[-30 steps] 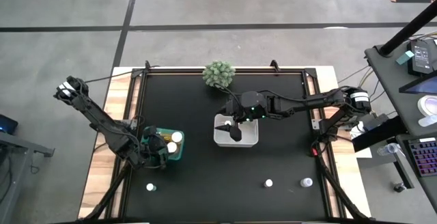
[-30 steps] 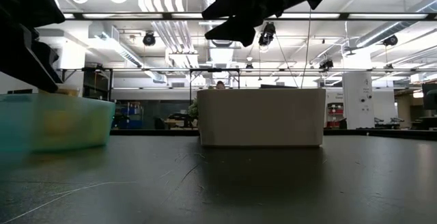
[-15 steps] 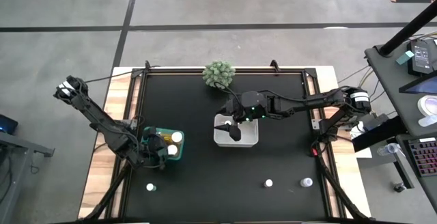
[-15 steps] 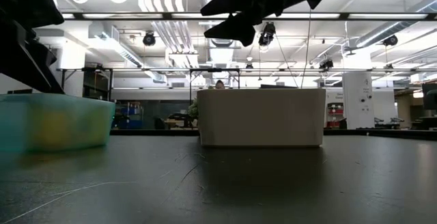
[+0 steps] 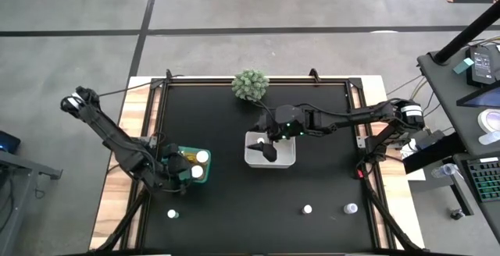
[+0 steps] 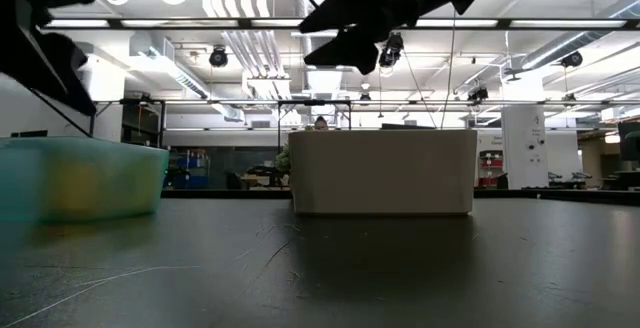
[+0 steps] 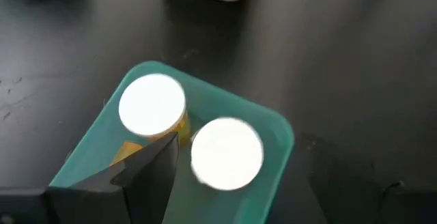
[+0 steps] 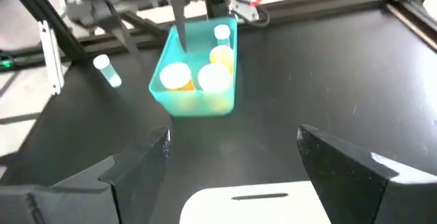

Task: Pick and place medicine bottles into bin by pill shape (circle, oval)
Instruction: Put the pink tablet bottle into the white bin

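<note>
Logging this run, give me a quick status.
Left hand over teal bin, right hand open over white bin. Three bottles loose. Nothing blocking.

I am working in a large open lab or workshop hall: bare ceiling ducts and strip lights overhead, grey concrete floor, a keyboard on a desk right of my counter.

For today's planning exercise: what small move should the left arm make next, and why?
Probably lift clear of the teal plastic bin: the left end effector is open above it, white-capped amber medicine bottles rest inside, and another bottle waits nearby.
</note>
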Robot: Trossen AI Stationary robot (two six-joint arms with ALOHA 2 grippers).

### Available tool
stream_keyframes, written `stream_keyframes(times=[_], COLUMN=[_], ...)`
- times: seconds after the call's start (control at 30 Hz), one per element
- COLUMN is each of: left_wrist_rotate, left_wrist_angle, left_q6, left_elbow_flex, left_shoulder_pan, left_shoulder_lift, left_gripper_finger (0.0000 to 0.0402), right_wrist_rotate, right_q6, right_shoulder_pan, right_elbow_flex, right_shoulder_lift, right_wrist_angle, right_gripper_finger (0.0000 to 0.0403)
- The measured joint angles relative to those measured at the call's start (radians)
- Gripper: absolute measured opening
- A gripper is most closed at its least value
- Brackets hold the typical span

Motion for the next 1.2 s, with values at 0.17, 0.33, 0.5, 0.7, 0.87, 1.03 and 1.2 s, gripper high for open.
stream_keyframes(times=[0.17,0.33,0.5,0.7,0.87,1.03,1.2], left_wrist_rotate=[-0.007,-0.02,-0.019,-0.018,0.003,0.086,0.093], left_wrist_angle=[0.013,0.104,0.272,0.388,0.412,0.496,0.606], left_q6=[0.094,0.342,0.686,0.977,1.098,1.19,1.272], left_elbow_flex=[0.077,0.143,0.158,0.158,0.158,0.158,0.152], left_shoulder_pan=[0.029,0.076,0.119,0.179,0.247,0.322,0.364], left_shoulder_lift=[-0.001,-0.001,-0.001,0.0,0.0,0.0,0.02], left_gripper_finger=[0.0286,0.0286,0.0286,0.0286,0.0286,0.0286,0.0286], right_wrist_rotate=[0.0,-0.001,-0.003,-0.01,-0.022,-0.046,-0.042], right_q6=[0.046,0.171,0.35,0.659,0.875,1.082,1.286], right_shoulder_pan=[0.0,0.024,0.069,0.157,0.229,0.32,0.444], right_elbow_flex=[0.042,0.154,0.254,0.279,0.257,0.24,0.24], right_shoulder_lift=[-0.008,-0.009,-0.008,-0.008,-0.007,-0.006,-0.006], right_wrist_angle=[-0.205,-0.545,-0.82,-1.001,-1.123,-1.149,-1.14], right_gripper_finger=[0.0313,0.0313,0.0313,0.0313,0.0313,0.0313,0.0313])
